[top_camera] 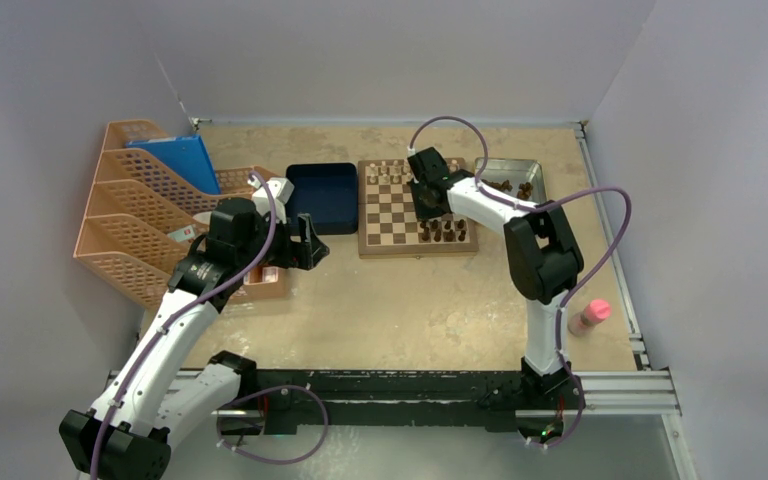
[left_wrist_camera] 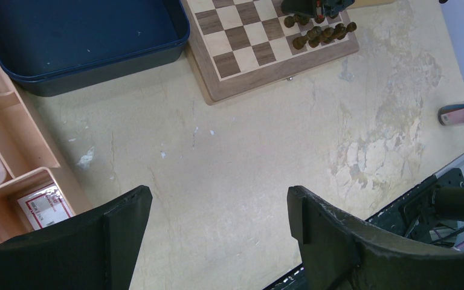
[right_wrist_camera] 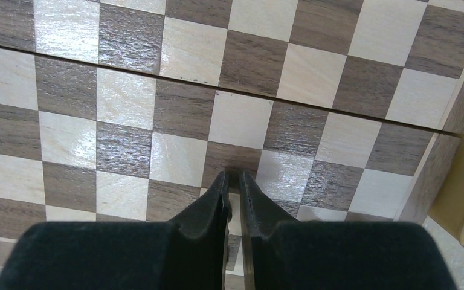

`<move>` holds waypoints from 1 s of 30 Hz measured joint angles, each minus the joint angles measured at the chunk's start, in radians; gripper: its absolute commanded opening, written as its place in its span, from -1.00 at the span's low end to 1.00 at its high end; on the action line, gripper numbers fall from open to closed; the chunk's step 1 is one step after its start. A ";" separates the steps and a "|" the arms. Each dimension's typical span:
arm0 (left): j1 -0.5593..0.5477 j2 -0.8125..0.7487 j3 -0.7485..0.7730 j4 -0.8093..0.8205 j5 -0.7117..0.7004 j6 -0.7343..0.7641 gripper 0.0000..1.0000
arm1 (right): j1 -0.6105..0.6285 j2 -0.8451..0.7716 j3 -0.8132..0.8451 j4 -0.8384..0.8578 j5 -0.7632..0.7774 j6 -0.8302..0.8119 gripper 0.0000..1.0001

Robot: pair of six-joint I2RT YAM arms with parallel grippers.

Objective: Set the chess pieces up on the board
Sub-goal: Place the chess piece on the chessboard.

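The right hand [right_wrist_camera: 234, 179] hangs low over the square chequered wooden board [right_wrist_camera: 127, 90], fingers almost together, probably to set a piece; none shows between them. Some tiny dark brown wooden chessmen [top_camera: 443, 232] stand at its near edge. The left hand [left_wrist_camera: 217, 194] hovers wide.
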 measured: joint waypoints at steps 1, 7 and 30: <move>0.000 0.000 0.000 0.000 0.000 0.000 0.65 | 0.000 -0.001 0.000 0.000 0.000 0.000 -0.73; 0.000 0.000 0.000 0.000 0.000 0.000 0.65 | 0.001 -0.006 -0.007 -0.001 0.000 0.000 -0.73; 0.000 0.000 0.000 0.000 0.000 0.000 0.65 | 0.001 0.002 0.065 0.000 -0.008 0.002 -0.65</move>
